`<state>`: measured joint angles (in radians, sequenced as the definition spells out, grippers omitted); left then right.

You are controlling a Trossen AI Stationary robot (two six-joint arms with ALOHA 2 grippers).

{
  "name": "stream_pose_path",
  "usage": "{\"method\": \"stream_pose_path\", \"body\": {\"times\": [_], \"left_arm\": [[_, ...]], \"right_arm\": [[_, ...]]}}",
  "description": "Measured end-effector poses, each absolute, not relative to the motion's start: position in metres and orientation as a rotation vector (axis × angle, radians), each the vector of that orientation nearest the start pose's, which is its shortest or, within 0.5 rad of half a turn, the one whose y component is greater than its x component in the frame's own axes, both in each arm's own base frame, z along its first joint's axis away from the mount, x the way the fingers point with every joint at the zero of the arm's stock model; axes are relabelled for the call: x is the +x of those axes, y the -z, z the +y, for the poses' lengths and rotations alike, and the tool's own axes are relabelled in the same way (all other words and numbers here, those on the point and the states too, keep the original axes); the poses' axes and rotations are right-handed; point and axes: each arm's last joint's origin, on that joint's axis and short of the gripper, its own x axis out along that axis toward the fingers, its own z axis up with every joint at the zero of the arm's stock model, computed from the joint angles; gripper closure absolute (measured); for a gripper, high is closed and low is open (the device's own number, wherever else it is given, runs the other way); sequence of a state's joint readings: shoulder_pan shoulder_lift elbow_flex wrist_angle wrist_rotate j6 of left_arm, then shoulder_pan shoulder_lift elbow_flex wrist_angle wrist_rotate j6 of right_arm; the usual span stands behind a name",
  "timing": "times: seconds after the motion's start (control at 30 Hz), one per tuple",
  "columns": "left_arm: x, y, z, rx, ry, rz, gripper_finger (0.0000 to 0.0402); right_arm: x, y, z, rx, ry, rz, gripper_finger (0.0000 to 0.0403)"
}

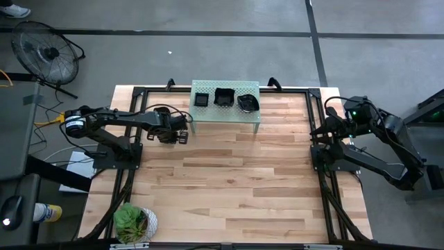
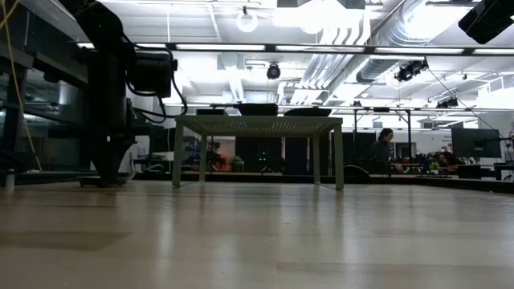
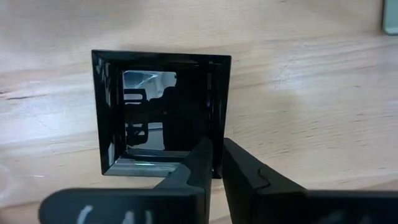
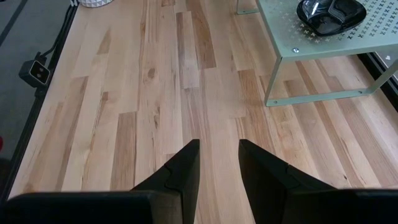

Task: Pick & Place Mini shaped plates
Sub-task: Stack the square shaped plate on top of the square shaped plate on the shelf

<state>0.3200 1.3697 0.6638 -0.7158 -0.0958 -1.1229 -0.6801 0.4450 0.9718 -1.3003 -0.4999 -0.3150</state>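
A square glossy black mini plate (image 3: 163, 112) lies flat on the wooden table. My left gripper (image 3: 217, 149) points down onto it and is shut on its rim. In the high view the gripper (image 1: 173, 133) sits just left of the pale green shelf (image 1: 225, 118) and hides this plate. Three more black plates (image 1: 223, 97) rest on the shelf top; one of them (image 4: 329, 14) shows in the right wrist view. My right gripper (image 4: 219, 149) hangs open above the table's right side, with nothing between its fingers. My left gripper pinches the square plate's raised rim (image 3: 217, 132) near one corner. One finger (image 3: 198, 165) is inside the dish and the other is outside. The fingers come from above, pointing down. The plate sits level, its underside on the table.
The green shelf (image 2: 257, 124) stands on thin legs at the table's far middle. A white bowl of green leaves (image 1: 135, 223) sits at the near left corner. Bare wood (image 1: 236, 180) fills the middle. A fan (image 1: 45, 52) stands off the table. A person (image 2: 381, 148) sits far behind.
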Motion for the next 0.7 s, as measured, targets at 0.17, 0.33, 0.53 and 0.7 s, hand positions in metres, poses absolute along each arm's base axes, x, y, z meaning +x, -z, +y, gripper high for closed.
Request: {"method": "stream_pose_path", "body": {"times": [0.17,0.33,0.53,0.7], "left_arm": [[0.196,-0.154,0.068,-1.063,-1.112,1.084,0.0389],[0.196,-0.154,0.068,-1.054,-1.105,1.09,0.0391],[0.197,-0.162,0.069,-1.01,-1.089,1.134,0.0399],[0.199,-0.169,0.069,-0.977,-1.085,1.151,0.0401]], "right_arm": [[0.032,-0.327,-0.008,0.127,0.068,0.657,0.0297],[0.032,-0.327,-0.008,0.127,0.068,0.657,0.0297],[0.032,-0.327,-0.008,0.127,0.068,0.657,0.0297],[0.032,-0.327,-0.008,0.127,0.068,0.657,0.0297]]}}
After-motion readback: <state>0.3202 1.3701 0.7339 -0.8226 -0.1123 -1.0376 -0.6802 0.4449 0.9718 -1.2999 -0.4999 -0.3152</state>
